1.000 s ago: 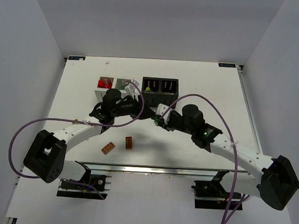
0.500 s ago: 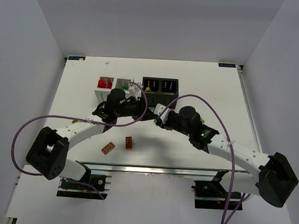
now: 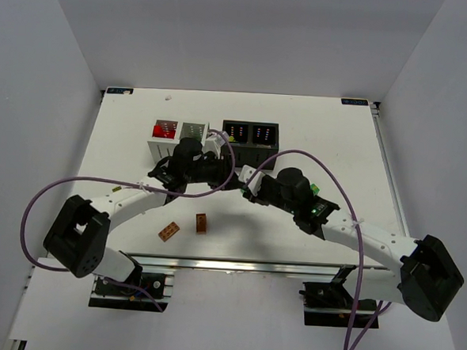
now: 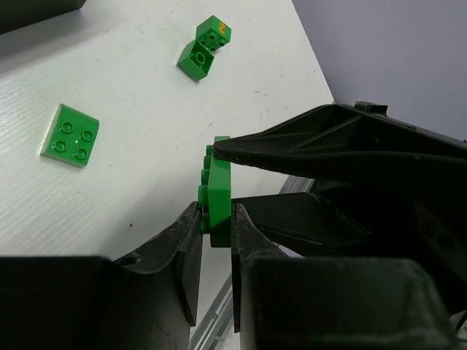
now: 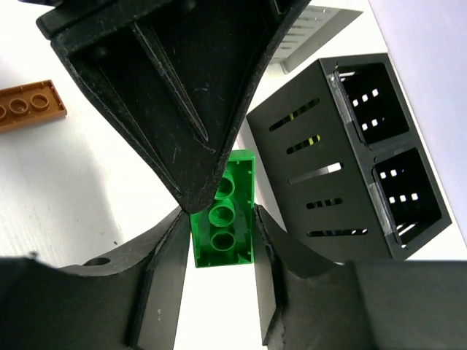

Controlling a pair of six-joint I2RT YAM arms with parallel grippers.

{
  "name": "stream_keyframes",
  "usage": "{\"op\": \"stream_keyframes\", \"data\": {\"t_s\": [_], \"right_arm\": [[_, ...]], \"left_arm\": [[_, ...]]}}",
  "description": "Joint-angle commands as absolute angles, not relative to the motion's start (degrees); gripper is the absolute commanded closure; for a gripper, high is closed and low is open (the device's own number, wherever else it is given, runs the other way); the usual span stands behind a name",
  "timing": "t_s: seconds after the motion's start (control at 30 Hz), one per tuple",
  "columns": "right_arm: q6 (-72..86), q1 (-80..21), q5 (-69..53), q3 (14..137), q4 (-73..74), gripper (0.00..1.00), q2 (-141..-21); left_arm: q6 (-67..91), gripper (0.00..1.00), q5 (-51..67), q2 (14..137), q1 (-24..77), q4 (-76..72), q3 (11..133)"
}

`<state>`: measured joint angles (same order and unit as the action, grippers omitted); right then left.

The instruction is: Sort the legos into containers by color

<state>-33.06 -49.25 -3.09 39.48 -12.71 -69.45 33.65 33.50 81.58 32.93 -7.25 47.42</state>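
Observation:
A green brick (image 4: 221, 191) hangs above the table between both grippers, just in front of the black container (image 3: 250, 135). My left gripper (image 4: 217, 211) is shut on its studded top and its underside. My right gripper (image 5: 222, 219) is shut on the same green brick (image 5: 235, 219) across its long sides. In the top view the left gripper (image 3: 230, 180) and right gripper (image 3: 245, 188) meet tip to tip and hide most of the brick. The white container (image 3: 177, 137) holds red bricks (image 3: 164, 129) in its left compartment. Two brown-orange bricks (image 3: 168, 231) (image 3: 202, 222) lie near the front.
Three loose green bricks lie on the table to the right: a flat square one (image 4: 71, 135) and two small ones (image 4: 195, 58) (image 4: 213, 33). The black container (image 5: 350, 160) stands close beside the right fingers. A rail (image 3: 236, 264) runs along the near edge.
My left gripper has closed beside the right gripper, and now has its fingers on the green brick that the right gripper held. The right arm has shifted slightly towards it.

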Motion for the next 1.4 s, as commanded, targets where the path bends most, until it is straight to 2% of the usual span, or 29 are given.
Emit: {"op": "stream_keyframes", "data": {"t_s": [0.0, 0.07, 0.23, 0.33, 0.37, 0.5, 0.63, 0.67, 0.73, 0.77, 0.87, 0.9, 0.97, 1.1, 1.17, 1.27, 1.33, 1.37], "right_arm": [[-34.5, -49.6, -3.5, 40.0, -15.7, 0.58, -67.8], [-34.7, -49.5, -3.0, 39.9, -16.0, 0.47, -67.4], [-35.0, -48.3, -3.0, 39.6, -16.6, 0.33, -65.4], [-36.0, -47.7, -4.0, 39.4, -15.9, 0.19, -64.1], [-36.5, -47.6, -4.2, 39.5, -15.4, 0.11, -63.6], [-40.9, -46.8, -6.8, 41.4, -9.6, 0.11, -62.5], [-42.5, -45.8, -11.4, 40.6, -7.4, 0.11, -60.6], [-42.6, -45.4, -11.9, 40.4, -7.4, 0.15, -60.3], [-41.8, -44.8, -13.1, 41.0, -7.1, 0.29, -60.5], [-41.4, -44.7, -13.4, 41.3, -6.4, 0.52, -60.8], [-40.0, -43.9, -14.1, 42.6, -5.5, 0.95, -61.1], [-39.6, -43.7, -14.1, 42.6, -5.8, 0.99, -60.9], [-38.7, -43.2, -14.1, 42.2, -6.4, 0.99, -59.9], [-37.7, -41.7, -14.5, 41.1, -8.3, 0.92, -58.0], [-37.4, -41.3, -15.1, 41.0, -8.3, 0.91, -57.5], [-37.4, -40.9, -15.4, 41.0, -8.2, 0.86, -57.5], [-37.2, -40.6, -15.6, 41.1, -8.1, 0.82, -57.7], [-37.2, -40.7, -15.7, 41.1, -8.0, 0.80, -57.8]], "left_arm": [[30.1, 0.98, 29.7, 77.6, 33.0, -4.4, 48.8], [29.1, 1.00, 27.0, 76.6, 32.6, -3.7, 48.9], [27.3, 1.00, 20.8, 71.9, 28.0, -1.7, 48.8], [26.8, 1.00, 16.4, 69.6, 23.2, -1.1, 48.9], [27.2, 1.00, 16.1, 69.3, 21.8, -1.2, 48.9], [27.9, 1.00, 12.2, 69.5, 16.4, -0.5, 50.0], [26.1, 1.00, 5.6, 73.1, 15.4, 2.5, 54.6], [26.1, 1.00, 4.9, 73.8, 15.3, 2.5, 55.3], [25.3, 1.00, 3.4, 76.1, 15.2, 2.7, 57.7], [25.0, 1.00, 2.3, 77.1, 15.2, 3.3, 59.0], [23.3, 1.00, -1.7, 81.3, 15.2, 6.1, 63.4], [22.9, 1.00, -2.5, 82.3, 15.2, 7.4, 64.4], [22.0, 1.00, -3.3, 84.9, 15.2, 8.3, 66.6], [21.4, 0.99, -3.4, 88.3, 15.2, 10.7, 69.1], [21.4, 0.94, -3.3, 89.8, 15.2, 11.3, 69.8], [21.4, 0.65, -3.3, 91.1, 15.2, 12.6, 70.9], [21.4, 0.48, -3.4, 91.4, 15.2, 13.3, 71.3], [21.4, 0.46, -3.5, 91.3, 15.2, 13.4, 71.3]]}}
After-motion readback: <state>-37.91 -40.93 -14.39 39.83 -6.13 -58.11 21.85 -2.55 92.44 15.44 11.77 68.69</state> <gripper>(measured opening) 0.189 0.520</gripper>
